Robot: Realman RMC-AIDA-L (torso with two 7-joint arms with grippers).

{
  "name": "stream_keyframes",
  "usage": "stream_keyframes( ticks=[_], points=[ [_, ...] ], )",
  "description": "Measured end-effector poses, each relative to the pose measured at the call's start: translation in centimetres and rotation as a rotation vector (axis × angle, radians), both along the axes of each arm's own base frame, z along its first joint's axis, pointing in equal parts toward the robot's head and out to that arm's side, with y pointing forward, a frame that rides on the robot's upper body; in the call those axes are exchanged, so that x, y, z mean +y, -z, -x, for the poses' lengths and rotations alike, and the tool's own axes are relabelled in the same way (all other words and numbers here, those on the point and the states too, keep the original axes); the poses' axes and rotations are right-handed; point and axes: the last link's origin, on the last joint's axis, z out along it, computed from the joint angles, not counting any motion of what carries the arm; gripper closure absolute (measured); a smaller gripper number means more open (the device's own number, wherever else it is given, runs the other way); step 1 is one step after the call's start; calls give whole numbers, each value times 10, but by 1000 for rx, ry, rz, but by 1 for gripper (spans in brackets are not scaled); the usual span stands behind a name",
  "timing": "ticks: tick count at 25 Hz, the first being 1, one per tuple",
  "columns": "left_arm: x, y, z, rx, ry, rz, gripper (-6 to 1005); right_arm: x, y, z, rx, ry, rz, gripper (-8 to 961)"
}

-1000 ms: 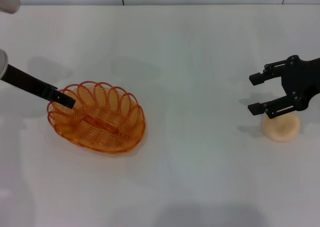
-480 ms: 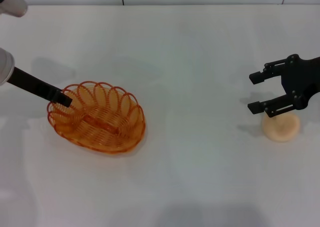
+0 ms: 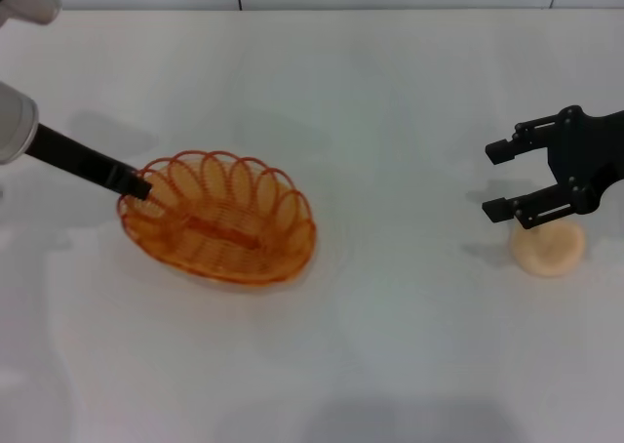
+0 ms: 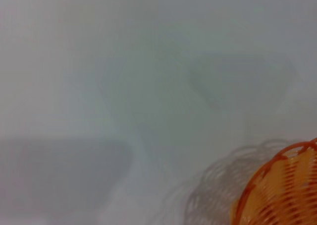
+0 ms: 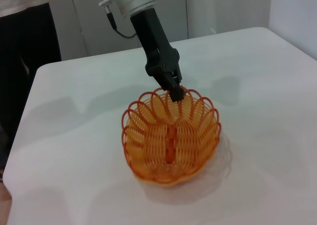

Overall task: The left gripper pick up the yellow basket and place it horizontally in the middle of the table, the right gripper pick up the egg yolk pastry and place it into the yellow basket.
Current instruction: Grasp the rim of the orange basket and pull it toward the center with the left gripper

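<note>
The yellow basket (image 3: pixel 219 230) is an oval orange wire basket on the left part of the white table (image 3: pixel 370 101). My left gripper (image 3: pixel 139 186) is shut on the basket's left rim, also shown in the right wrist view (image 5: pixel 174 92) with the basket (image 5: pixel 171 136). An edge of the basket shows in the left wrist view (image 4: pixel 277 190). The egg yolk pastry (image 3: pixel 549 249) is a pale round bun at the right. My right gripper (image 3: pixel 505 181) is open, hovering just above and to the left of the pastry.
A person in dark clothes (image 5: pixel 27 51) stands beyond the table's left side in the right wrist view. The table's edge (image 5: pixel 20 121) runs well away from the basket on that side.
The basket has moved to the right, toward the table's middle, with my left gripper holding its rim. The right gripper and the pastry have not moved.
</note>
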Motion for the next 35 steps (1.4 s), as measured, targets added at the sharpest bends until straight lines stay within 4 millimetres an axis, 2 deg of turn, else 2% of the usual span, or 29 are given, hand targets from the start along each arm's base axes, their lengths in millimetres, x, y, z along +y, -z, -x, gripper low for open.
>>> stream_keyframes(
  ticks=[7, 18, 30, 35],
  points=[
    [-2, 4, -14, -70, -38, 9, 925, 1, -2, 1, 13, -6, -12, 186],
    [-12, 33, -53, -184, -133, 44, 931, 1, -3, 1, 13, -38, -21, 186],
    [-29, 41, -56, -206, -303, -53, 932, -1, -13, -7, -11, -54, -42, 187],
    [-34, 47, -57, -317, -357, -85, 931, -2, -14, -9, -16, -66, -46, 187]
  ],
)
